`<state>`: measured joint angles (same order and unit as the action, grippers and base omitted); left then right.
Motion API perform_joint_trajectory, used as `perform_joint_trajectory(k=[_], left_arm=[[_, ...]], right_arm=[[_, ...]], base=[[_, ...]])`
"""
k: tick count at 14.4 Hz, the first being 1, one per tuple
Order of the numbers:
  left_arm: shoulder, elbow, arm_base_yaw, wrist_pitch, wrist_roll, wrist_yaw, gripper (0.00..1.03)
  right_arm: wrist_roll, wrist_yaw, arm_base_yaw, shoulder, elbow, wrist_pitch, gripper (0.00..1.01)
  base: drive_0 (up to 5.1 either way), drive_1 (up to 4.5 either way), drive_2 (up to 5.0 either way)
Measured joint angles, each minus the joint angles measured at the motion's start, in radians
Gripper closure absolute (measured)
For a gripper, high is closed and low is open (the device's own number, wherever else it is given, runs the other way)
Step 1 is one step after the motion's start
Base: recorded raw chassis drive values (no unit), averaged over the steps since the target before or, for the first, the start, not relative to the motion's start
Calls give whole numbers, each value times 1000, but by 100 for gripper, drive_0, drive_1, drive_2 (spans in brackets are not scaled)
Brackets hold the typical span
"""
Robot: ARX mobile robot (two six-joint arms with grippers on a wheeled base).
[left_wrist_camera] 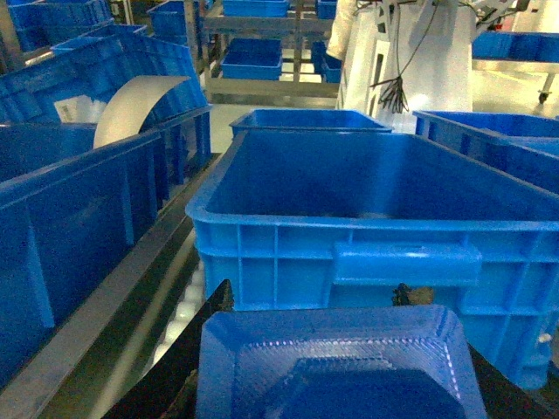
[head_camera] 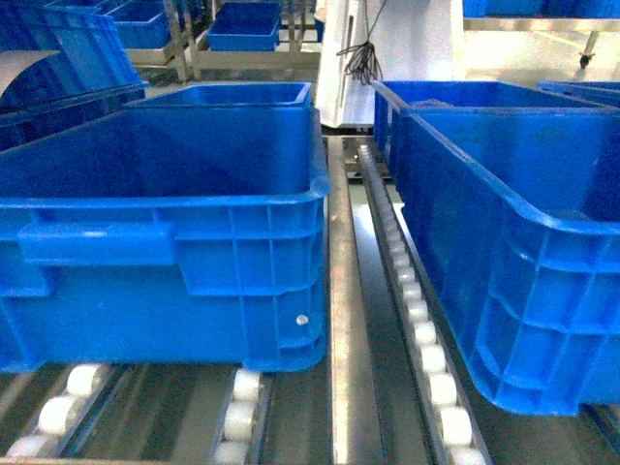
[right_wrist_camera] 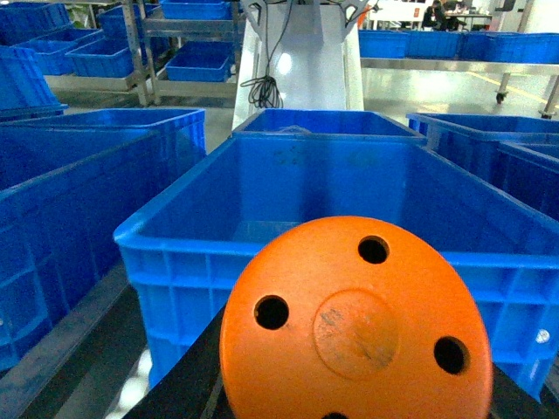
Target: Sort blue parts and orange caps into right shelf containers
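In the left wrist view my left gripper (left_wrist_camera: pixel 316 307) is shut on a blue part (left_wrist_camera: pixel 341 367), a rectangular ribbed plastic piece that fills the bottom of the frame. Just beyond it stands a blue shelf container (left_wrist_camera: pixel 262 231), open-topped. My right gripper (right_wrist_camera: pixel 354 384) is shut on a round orange cap (right_wrist_camera: pixel 354 323) with several holes, held in front of another blue container (right_wrist_camera: pixel 175 244). The head view shows two big containers, one on the left (head_camera: pixel 242 242) and one on the right (head_camera: pixel 504 281). Neither gripper shows there.
The crates rest on white rollers (head_camera: pixel 426 339) between metal rails (head_camera: pixel 341 291). More blue crates stand behind and to the left (left_wrist_camera: pixel 79 192), one holding a curved white sheet (left_wrist_camera: pixel 131 100). A white column with dangling black cables (head_camera: pixel 363 53) rises behind.
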<state>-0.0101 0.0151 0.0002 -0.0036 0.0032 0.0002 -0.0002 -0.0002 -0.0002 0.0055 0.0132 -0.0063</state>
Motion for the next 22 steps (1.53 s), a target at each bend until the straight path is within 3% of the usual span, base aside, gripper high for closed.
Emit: perform_joint_trajectory(k=[22], left_arm=[[0,0,0,-3,0,0,60]], right_arm=[[0,0,0,0,0,0,58]], base=[[0,0,0]])
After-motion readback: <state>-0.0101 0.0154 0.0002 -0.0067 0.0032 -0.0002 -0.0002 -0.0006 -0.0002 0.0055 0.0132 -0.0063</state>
